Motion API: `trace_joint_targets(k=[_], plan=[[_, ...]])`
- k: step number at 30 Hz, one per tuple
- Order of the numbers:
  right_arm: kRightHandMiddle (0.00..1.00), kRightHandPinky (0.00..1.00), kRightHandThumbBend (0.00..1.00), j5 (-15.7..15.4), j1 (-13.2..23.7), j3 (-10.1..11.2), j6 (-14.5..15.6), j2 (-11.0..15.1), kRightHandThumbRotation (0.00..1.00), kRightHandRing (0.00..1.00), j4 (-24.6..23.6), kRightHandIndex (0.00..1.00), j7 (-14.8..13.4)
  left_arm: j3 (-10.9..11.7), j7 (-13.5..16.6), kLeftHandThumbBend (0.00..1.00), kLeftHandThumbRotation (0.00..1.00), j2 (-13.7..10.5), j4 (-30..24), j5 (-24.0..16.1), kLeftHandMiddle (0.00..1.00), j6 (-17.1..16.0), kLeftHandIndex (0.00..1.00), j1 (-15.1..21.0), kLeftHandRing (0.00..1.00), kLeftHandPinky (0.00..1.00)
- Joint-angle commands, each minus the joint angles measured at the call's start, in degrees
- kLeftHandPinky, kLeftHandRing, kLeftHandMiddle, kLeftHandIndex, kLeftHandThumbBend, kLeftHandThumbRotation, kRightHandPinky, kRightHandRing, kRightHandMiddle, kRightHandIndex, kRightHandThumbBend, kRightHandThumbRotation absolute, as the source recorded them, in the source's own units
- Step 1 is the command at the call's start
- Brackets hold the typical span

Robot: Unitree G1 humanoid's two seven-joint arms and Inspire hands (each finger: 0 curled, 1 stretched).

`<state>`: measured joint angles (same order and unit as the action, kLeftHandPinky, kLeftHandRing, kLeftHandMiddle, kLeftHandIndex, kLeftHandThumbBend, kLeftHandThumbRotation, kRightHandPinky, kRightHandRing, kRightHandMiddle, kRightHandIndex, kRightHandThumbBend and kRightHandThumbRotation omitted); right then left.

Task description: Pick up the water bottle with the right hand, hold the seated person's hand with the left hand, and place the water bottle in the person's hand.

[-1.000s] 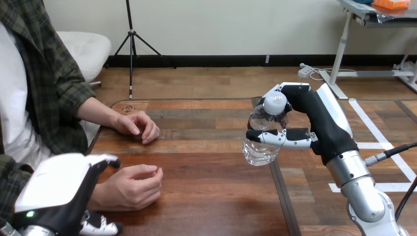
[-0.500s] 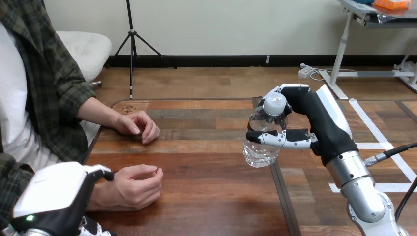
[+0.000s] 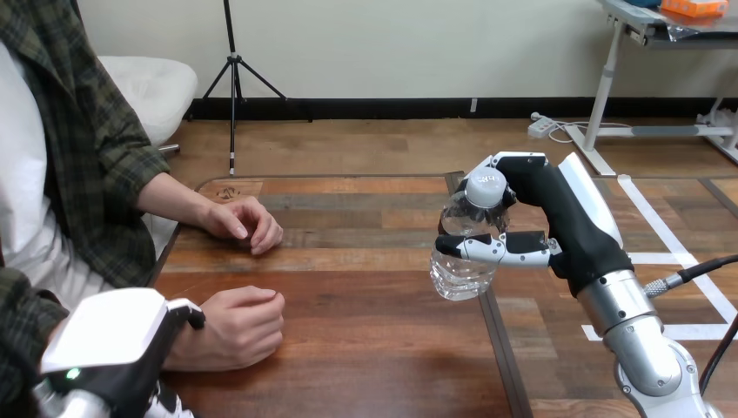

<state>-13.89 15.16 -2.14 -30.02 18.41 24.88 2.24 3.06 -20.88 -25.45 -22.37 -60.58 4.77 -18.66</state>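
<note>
My right hand [image 3: 557, 231] is shut on a clear water bottle [image 3: 461, 266] with a grey cap, held tilted above the table right of centre. Its thumb crosses the bottle's middle and its fingers curl over the neck. At the lower left, my left hand [image 3: 109, 344] sits on the wrist of the person's nearer hand [image 3: 235, 326]. My fingers lie over the top of that wrist and my thumb shows beneath it. The nearer hand is a loose fist resting on the table, well left of the bottle.
The person's farther hand [image 3: 244, 222] rests curled on the wooden table [image 3: 365, 348] near its left edge. A dark seam [image 3: 496, 348] runs front to back through the table below the bottle.
My left hand has drawn in closer round the person's wrist. The person's nearer hand has closed from loosely curled into a fist and rolled palm down. The bottle has sunk very slightly.
</note>
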Motion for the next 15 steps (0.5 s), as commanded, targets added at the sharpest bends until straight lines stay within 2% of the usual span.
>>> trace_joint_targets(k=[1,8,15], plan=[[0.46,0.39,0.68,1.0,2.8,1.0,-1.3,0.2,0.00,0.43,-1.6,0.42,-0.6,-2.3,-1.2,0.87,0.00,-1.5,4.6,-3.1,0.82,2.9,0.76,3.2,0.81,0.75],[0.46,0.40,0.68,1.3,2.7,1.2,0.0,0.3,0.00,0.44,-2.8,0.42,-0.1,-4.4,0.6,0.87,0.01,-0.5,9.3,-6.7,0.83,7.3,0.77,5.2,0.81,0.76],[0.46,0.40,0.69,1.2,3.3,1.2,-0.1,0.8,0.00,0.44,-2.7,0.43,0.4,-6.8,3.5,0.88,0.03,0.4,13.5,-10.6,0.83,12.3,0.77,7.1,0.81,0.76]])
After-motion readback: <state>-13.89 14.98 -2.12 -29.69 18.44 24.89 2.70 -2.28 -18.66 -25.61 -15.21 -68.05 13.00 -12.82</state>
